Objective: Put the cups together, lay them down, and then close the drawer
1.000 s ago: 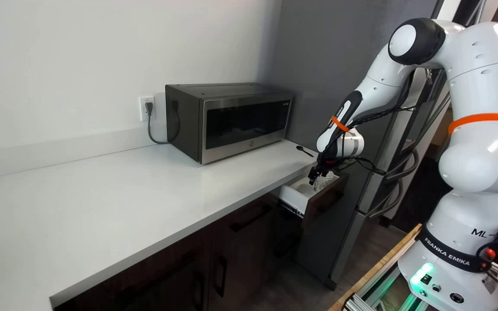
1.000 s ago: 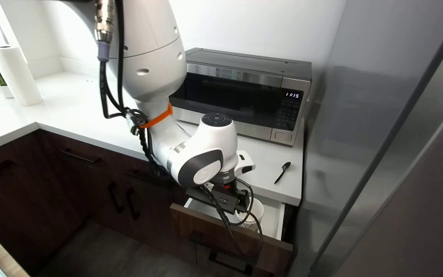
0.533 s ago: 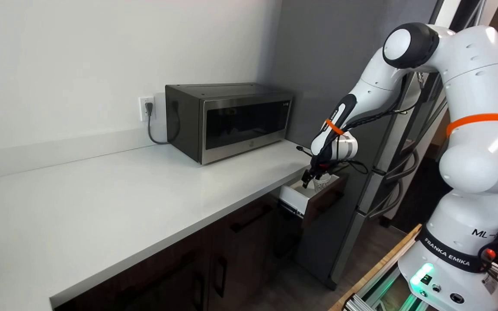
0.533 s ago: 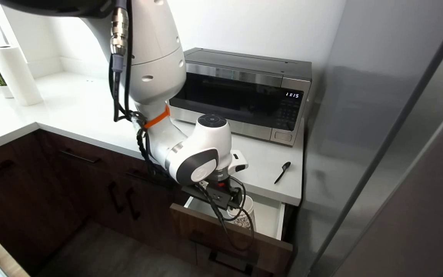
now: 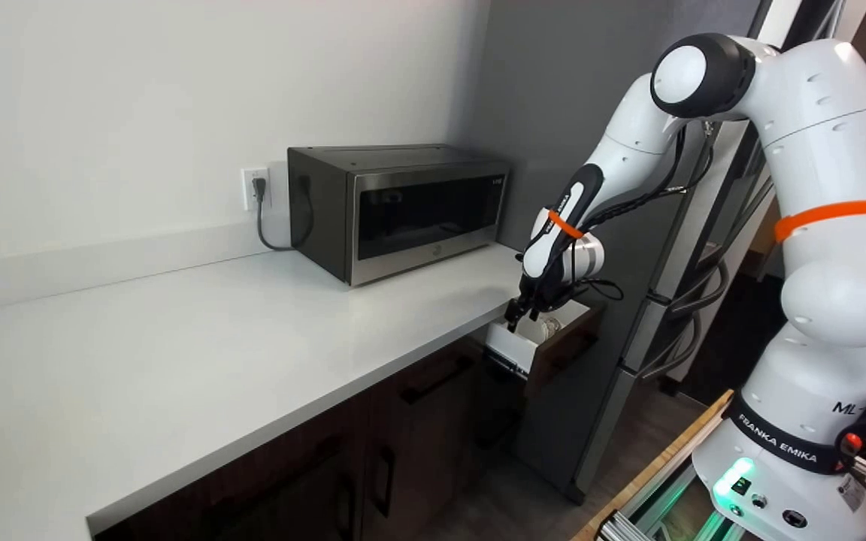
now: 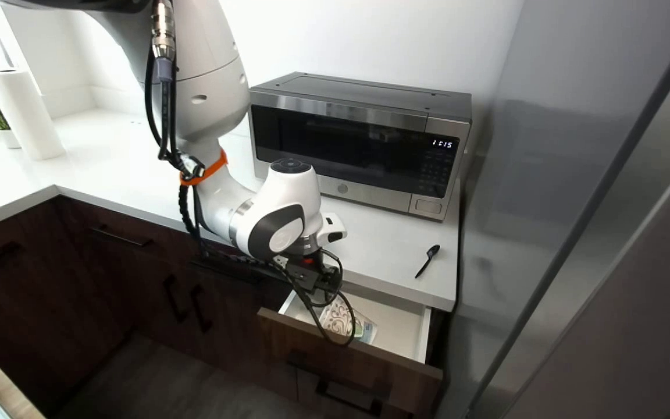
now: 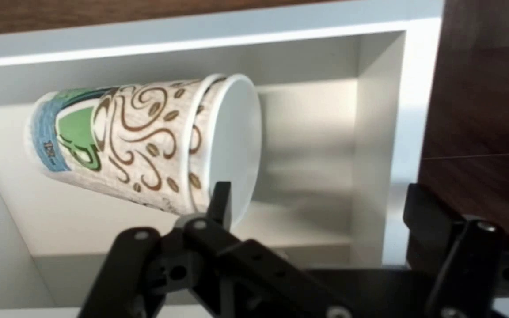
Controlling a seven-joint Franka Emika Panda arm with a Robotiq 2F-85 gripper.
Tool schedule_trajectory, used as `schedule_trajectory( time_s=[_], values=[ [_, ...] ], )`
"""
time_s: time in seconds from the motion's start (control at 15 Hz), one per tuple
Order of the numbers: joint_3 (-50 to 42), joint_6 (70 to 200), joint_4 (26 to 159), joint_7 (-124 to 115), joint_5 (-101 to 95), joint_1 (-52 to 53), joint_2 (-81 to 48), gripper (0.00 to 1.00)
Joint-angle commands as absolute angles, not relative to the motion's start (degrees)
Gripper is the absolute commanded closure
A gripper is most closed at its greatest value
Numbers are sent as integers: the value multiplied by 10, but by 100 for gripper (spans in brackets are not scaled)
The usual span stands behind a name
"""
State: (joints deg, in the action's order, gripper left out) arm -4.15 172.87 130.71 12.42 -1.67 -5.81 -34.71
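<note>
Two white paper cups with a brown swirl print lie on their side, nested one in the other, in the open drawer. Their open end faces right in the wrist view. The cups also show in both exterior views. The drawer has a dark brown front and pale inner sides, and is pulled out. My gripper is open with nothing between its fingers. One finger overlaps the cup's mouth in the wrist view; I cannot tell if it touches. In an exterior view the gripper is over the drawer.
The white countertop overhangs the drawer's back. A grey microwave and a black spoon are on it. A tall grey fridge stands beside the drawer. Dark cabinets with handles are below the counter.
The nested cups stood upright under my gripper and now lie on their side in the drawer. The gripper has moved left in both exterior views.
</note>
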Motion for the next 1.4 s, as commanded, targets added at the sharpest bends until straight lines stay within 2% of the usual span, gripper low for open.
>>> schedule_trajectory(
  time_s=[0.0, 1.0, 1.07, 1.13, 1.27, 1.33],
  values=[
    [-52, 1684, 1324, 80, -29, -24, -314, 0],
    [-101, 1557, 1441, 89, -114, -36, -131, 0],
    [-99, 1560, 1455, 99, -114, -43, -122, 2],
    [-100, 1569, 1468, 103, -115, -50, -117, 27],
    [-107, 1578, 1489, 88, -115, -57, -114, 28],
    [-108, 1595, 1502, 87, -108, -64, -114, 36]
  ],
)
